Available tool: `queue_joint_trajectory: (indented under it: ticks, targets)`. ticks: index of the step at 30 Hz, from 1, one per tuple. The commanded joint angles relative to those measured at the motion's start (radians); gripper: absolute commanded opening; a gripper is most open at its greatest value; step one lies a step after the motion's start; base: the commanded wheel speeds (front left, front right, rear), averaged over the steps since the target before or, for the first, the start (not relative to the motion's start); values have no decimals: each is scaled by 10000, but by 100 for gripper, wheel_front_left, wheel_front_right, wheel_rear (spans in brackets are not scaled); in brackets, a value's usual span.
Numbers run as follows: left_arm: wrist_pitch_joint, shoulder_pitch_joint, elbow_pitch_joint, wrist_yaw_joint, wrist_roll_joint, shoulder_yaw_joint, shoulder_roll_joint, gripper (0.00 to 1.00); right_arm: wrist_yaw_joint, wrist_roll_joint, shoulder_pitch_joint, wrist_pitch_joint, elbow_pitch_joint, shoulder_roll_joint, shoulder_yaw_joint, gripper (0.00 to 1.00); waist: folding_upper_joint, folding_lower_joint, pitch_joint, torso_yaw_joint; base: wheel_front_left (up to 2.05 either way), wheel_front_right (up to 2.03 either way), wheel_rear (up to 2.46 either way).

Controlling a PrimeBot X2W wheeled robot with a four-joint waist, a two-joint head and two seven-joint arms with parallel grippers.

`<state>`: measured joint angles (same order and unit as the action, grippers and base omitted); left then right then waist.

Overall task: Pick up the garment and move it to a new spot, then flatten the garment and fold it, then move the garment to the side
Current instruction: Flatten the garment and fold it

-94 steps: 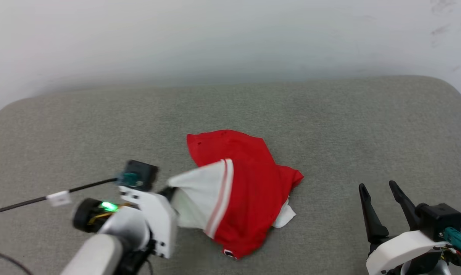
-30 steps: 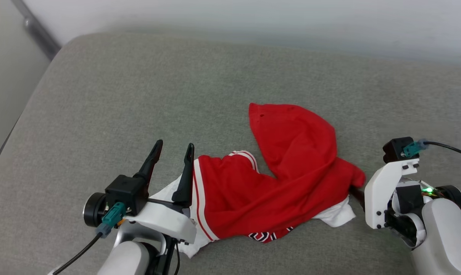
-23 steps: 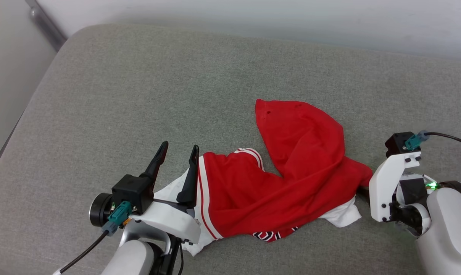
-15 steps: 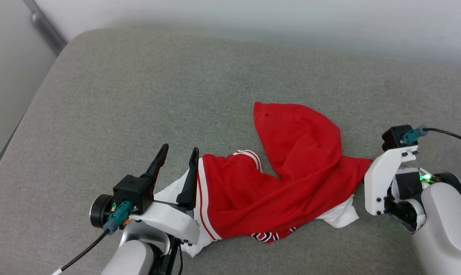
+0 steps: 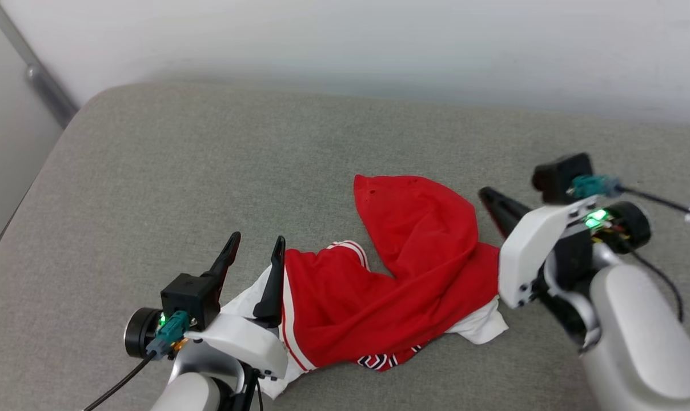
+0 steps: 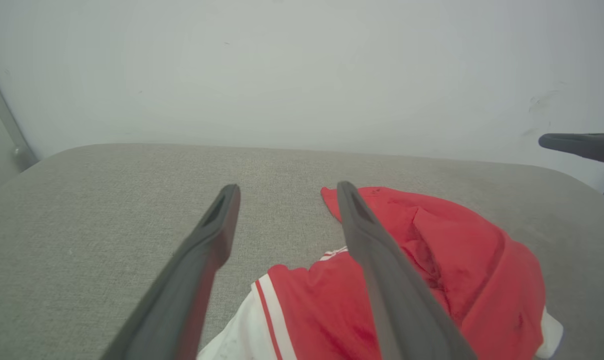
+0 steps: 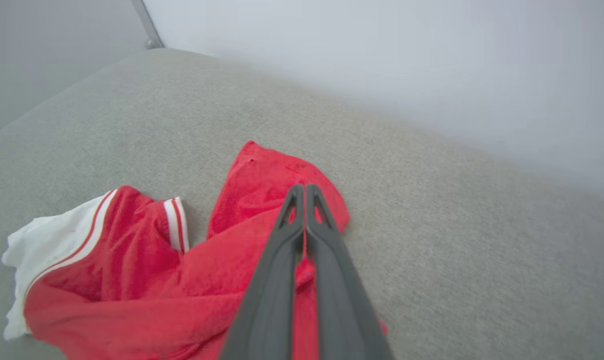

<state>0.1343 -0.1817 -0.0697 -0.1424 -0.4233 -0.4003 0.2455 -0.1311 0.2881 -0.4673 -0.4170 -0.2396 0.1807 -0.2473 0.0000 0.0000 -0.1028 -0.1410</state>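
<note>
The garment (image 5: pixel 402 285) lies crumpled on the grey cushion (image 5: pixel 208 160), toward its near edge and well away from its far edge and rounded far-left corner. Most of it is red. A white sleeve with red-and-white stripe trim is spread at its left end, another scrap of white pokes out at its right end, and a bit of black-and-white lettering shows at the near hem. One red flap reaches toward the far edge.

The right pincer (image 5: pixel 493 205) is at the garment's right end, raised off the cushion. In the right wrist view its fingers (image 7: pixel 302 189) are pressed together with nothing pinched between them.

The left pincer (image 5: pixel 257 238) is spread wide over the white sleeve, with one finger above the stripe trim, gripping nothing.
</note>
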Motion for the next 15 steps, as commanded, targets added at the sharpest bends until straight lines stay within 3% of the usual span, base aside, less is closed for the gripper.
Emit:
queue_joint_trajectory:
  ticks: [1, 6, 15]
  targets:
    - [-32, 154, 31, -70, -7, 19, 53, 100, 8, -74, 286, 134, 215, -46, -149, 0, 0, 0, 142, 122, 0, 0, 0]
    - [-118, 436, 75, -149, -104, 40, 153, 100, 7, -333, 1584, 802, 1228, -454, -817, 0, 0, 0, 533, 285, 0, 0, 0]
    - [-286, 1125, 289, -464, -315, 235, 329, 100, 8, -717, 3967, 1692, 1669, -1107, -779, 0, 0, 0, 1067, 612, 0, 0, 0]
